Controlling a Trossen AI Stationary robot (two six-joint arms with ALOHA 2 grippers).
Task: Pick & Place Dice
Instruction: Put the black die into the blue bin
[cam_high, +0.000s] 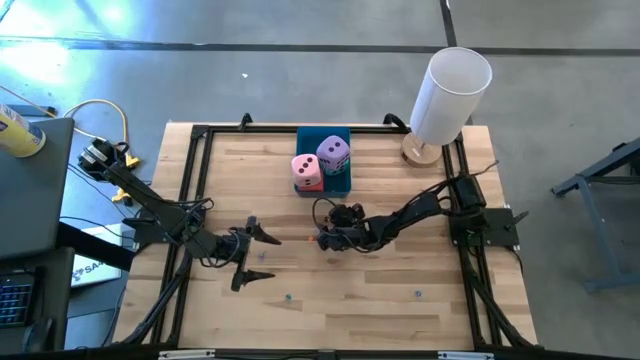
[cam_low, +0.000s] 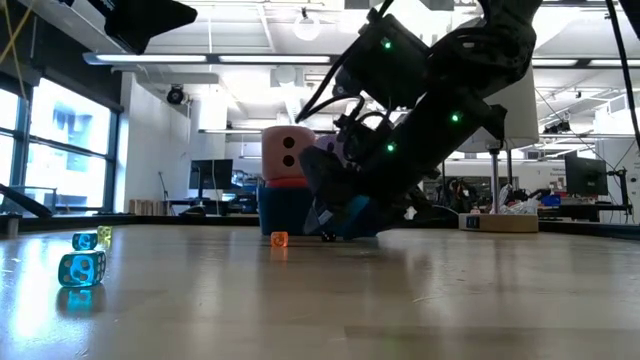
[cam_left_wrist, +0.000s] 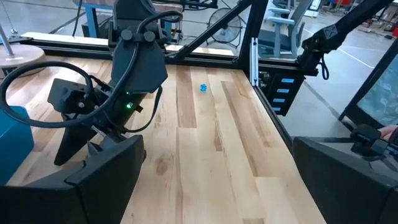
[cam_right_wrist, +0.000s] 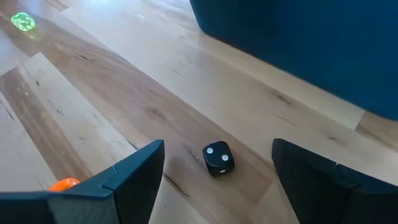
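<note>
Scanning the high view from left edge to right: the left arm reaches in from the upper left and lies stretched high over the desk (cam_high: 300, 320), its left pincer (cam_high: 249, 256) at centre-left with both fingers spread fully apart and nothing between them, parked clear of the work, probably waiting. At top centre sits the blue tray (cam_high: 341, 181) with the pink die (cam_high: 307, 172) and the purple die (cam_high: 333, 154) side by side on it, pips up, apparently already placed; in the low view they show stacked above the tray's rim at centre. Just below the tray, at frame centre, the right arm comes in from the right edge, elbow bent, forearm pitched steeply down so the right pincer (cam_high: 331, 238) hangs close over the wood. Its wrist view explains the pose: a small black die (cam_right_wrist: 218, 158) lies on the boards squarely between the two fingers (cam_right_wrist: 130, 177), which stand apart on either side and touch nothing yet. Looks like the approach to a grasp, pincer lined up to close around it. A small orange die (cam_right_wrist: 64, 184) sits just beside one finger, a green one (cam_right_wrist: 22, 21) well off toward that picture's upper left. Low view, lower left: a small blue die (cam_low: 81, 270) and a yellow one (cam_low: 102, 237), loose on the desk. Upper right, high view: a white cylinder (cam_high: 450, 92) on a round wooden base, well apart from the dice. Red large die seen under the pink one.
</note>
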